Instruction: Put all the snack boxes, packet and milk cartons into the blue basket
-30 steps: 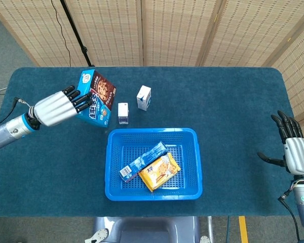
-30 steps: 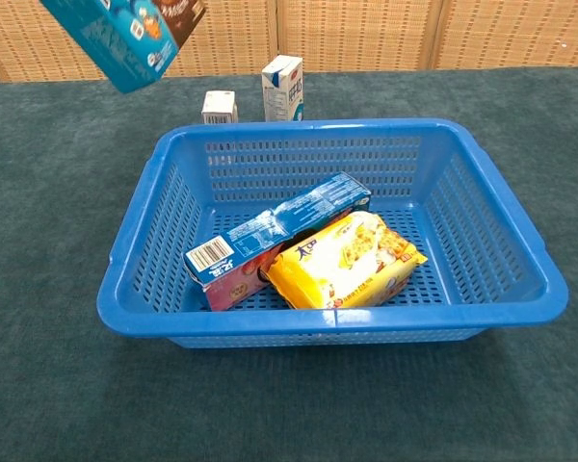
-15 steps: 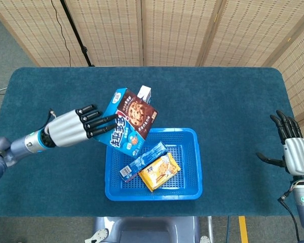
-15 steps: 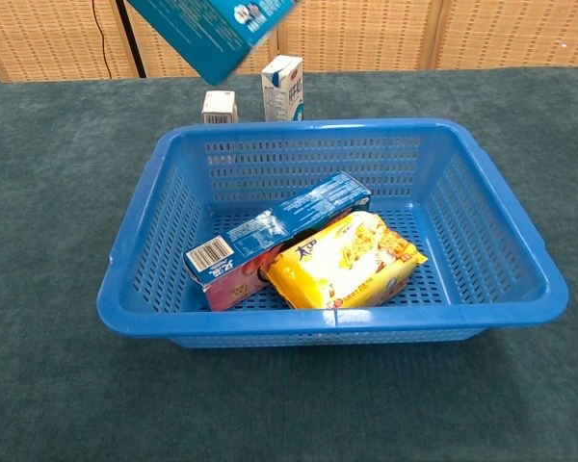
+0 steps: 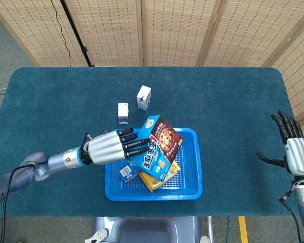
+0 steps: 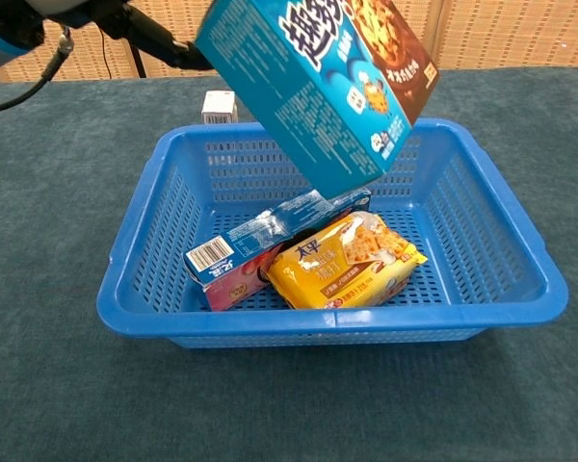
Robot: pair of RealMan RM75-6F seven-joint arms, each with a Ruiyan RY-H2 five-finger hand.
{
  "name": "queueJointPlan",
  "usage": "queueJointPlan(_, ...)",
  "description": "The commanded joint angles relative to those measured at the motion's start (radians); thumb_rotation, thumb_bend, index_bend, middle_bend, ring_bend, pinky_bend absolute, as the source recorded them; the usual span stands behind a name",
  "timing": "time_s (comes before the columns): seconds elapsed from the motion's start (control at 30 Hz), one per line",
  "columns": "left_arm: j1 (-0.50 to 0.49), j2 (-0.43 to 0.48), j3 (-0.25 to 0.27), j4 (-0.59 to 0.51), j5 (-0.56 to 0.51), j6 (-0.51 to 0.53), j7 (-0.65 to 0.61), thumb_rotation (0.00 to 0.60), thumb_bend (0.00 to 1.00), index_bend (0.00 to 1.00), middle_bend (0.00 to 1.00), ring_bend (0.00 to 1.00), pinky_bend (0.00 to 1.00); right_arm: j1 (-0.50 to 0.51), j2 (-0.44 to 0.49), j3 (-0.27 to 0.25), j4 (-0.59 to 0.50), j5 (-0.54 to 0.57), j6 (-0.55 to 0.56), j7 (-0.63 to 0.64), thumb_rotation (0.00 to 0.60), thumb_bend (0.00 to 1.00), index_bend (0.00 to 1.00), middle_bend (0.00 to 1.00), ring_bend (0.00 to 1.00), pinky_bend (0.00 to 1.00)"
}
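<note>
Gripping the cookie box (image 5: 160,145) from its left side, the left hand (image 5: 113,147) holds it tilted in the air over the blue basket (image 5: 192,174), its dark fingers (image 5: 136,146) spread across the blue face of the box. That box is blue with a brown panel showing a chocolate-chip cookie, and large white Chinese characters run along its blue part; in the chest view the cookie box (image 6: 318,82) hangs above the middle of the basket's back half, clear of what lies inside, with small print on its side too fine to read.

Inside the blue basket (image 6: 520,241), 2 things lie near the front left: a long blue and pink snack box (image 6: 260,245) with a barcode on its near end, and a yellow packet (image 6: 345,260) leaning against it, printed with Chinese characters and pictures of biscuits. The long box and packet touch.

On the table (image 5: 228,101) behind the basket's back left corner stand 2 milk cartons: a small white carton (image 5: 123,112) close to the basket's rim and a taller white and blue carton (image 5: 144,97) further back toward the table's far edge. Their print cannot be read.

At the table's right edge the right hand (image 5: 294,149) is held about level with its fingers apart, holding nothing.
</note>
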Motion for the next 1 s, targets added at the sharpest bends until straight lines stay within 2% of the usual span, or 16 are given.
queueJointPlan(0.03,-0.015,-0.026,-0.005,-0.003,0.007,-0.054,0.024,0.600,0.46,0.67,0.53,0.50,0.50,0.000,0.000,0.001,0.001,0.001,0.000,0.000,0.600,0.00,0.00,0.00,0.00,0.00)
queueJointPlan(0.37,-0.054,-0.095,-0.043,-0.022,-0.002,-0.159,0.061,0.600,0.46,0.68,0.53,0.50,0.50,0.002,-0.001,-0.001,-0.001,-0.005,-0.006,-0.002,0.600,0.00,0.00,0.00,0.00,0.00)
queueJointPlan(0.57,-0.065,-0.086,-0.045,-0.077,-0.005,-0.220,0.100,0.600,0.46,0.67,0.51,0.47,0.50,-0.002,0.003,0.000,-0.004,-0.004,-0.003,0.004,0.600,0.00,0.00,0.00,0.00,0.00)
queueJointPlan(0.63,-0.061,-0.076,-0.044,-0.099,-0.014,-0.243,0.114,0.580,0.44,0.54,0.39,0.33,0.45,-0.002,0.004,0.000,-0.004,-0.004,-0.002,0.006,0.600,0.00,0.00,0.00,0.00,0.00)
queueJointPlan(0.7,-0.054,-0.058,-0.038,-0.141,-0.037,-0.290,0.120,0.490,0.37,0.25,0.11,0.08,0.30,-0.002,0.004,0.001,-0.003,-0.005,-0.003,0.008,0.600,0.00,0.00,0.00,0.00,0.00)
queueJointPlan(0.77,-0.034,-0.010,-0.024,-0.223,-0.055,-0.307,0.096,0.405,0.30,0.07,0.00,0.00,0.19,-0.002,0.002,0.002,0.001,-0.002,-0.003,-0.004,0.600,0.00,0.00,0.00,0.00,0.00)
queueJointPlan(0.8,-0.029,0.006,-0.022,-0.245,-0.057,-0.310,0.100,0.372,0.26,0.02,0.00,0.00,0.15,-0.003,0.000,0.003,0.002,0.001,-0.001,-0.012,0.600,0.00,0.00,0.00,0.00,0.00)
queueJointPlan(1.0,0.017,0.107,-0.022,-0.354,-0.096,-0.319,0.113,0.295,0.09,0.00,0.00,0.00,0.05,-0.005,0.000,0.006,-0.004,0.003,0.003,-0.017,0.600,0.00,0.00,0.00,0.00,0.00)
